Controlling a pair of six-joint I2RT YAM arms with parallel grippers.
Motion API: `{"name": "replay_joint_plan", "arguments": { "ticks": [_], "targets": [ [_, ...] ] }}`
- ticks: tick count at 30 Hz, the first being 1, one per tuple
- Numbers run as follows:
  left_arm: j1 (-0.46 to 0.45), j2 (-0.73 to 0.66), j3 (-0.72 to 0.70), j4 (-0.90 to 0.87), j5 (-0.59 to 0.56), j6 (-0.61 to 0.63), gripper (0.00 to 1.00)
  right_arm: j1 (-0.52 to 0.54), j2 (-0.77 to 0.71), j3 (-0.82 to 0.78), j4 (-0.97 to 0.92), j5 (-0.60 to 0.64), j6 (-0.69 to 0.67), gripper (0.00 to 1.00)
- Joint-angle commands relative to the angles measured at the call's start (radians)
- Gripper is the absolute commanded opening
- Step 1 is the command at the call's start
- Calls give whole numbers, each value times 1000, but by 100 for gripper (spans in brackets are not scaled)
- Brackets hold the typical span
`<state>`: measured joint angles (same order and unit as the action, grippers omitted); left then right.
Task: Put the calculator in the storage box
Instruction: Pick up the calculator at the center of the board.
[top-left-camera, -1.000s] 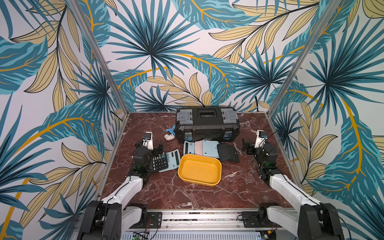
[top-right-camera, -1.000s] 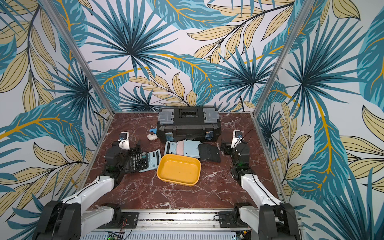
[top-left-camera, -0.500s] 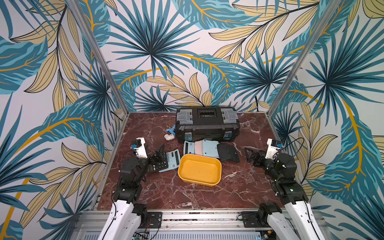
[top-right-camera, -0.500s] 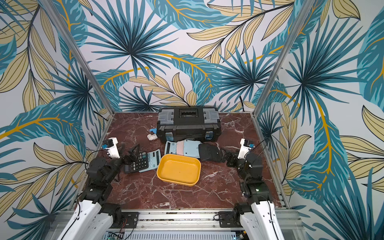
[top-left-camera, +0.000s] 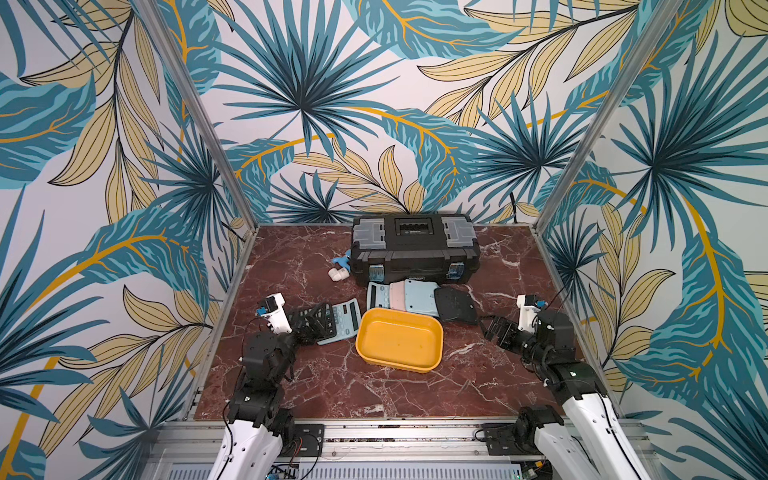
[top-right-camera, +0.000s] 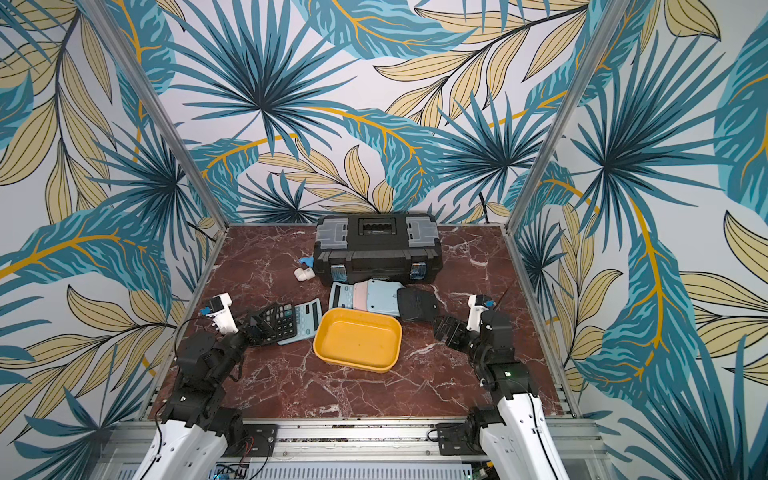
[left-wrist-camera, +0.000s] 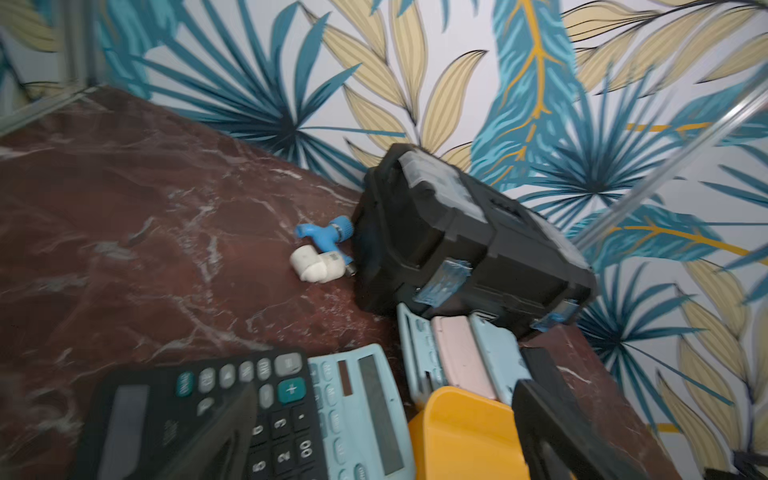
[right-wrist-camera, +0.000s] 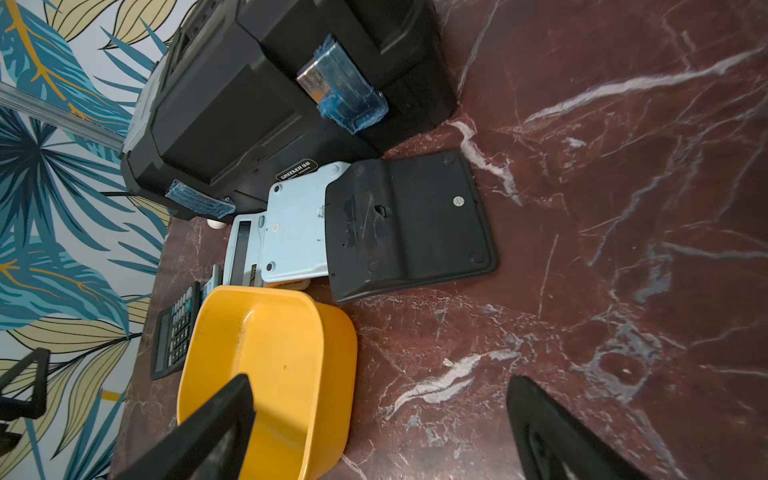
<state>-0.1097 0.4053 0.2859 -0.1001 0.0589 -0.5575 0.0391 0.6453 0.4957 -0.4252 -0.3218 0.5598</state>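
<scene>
Storage box (top-left-camera: 399, 341): shallow yellow-orange tray, rounded corners, middle of the marble table (top-left-camera: 332, 386).
Calculator (top-right-camera: 286, 321): black, grey keys, face up, just left of the tray.
Left gripper (top-left-camera: 311, 321): jaws wide, poised over the calculator.
Right gripper (top-left-camera: 496, 330): spread wide, nothing held.

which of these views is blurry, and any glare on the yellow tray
Left wrist view: soft throughout, black calculator keys smeared. Right wrist view: sharper, storage box evenly lit with no strong glare, right end effector near and out of focus. Both top views: crisp, wide-angle, toolbox casting only a soft shadow.
</scene>
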Motion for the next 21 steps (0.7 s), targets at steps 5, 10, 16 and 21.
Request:
{"name": "replay_joint_plan", "arguments": {
  "ticks": [5, 10, 16, 21],
  "targets": [
    [60, 117, 34, -157, -248, -75, 100, 13, 69, -22, 100, -159, 29, 99],
    [153, 280, 53, -122, -172, -100, 100, 46, 97, -72, 188, -218, 83, 100],
    [309, 444, 63, -62, 13, -129, 100, 108, 108, -78, 186, -248, 82, 99],
    [349, 536, 70, -15, 87, -132, 100, 164, 134, -101, 238, -256, 103, 99]
  ]
}}
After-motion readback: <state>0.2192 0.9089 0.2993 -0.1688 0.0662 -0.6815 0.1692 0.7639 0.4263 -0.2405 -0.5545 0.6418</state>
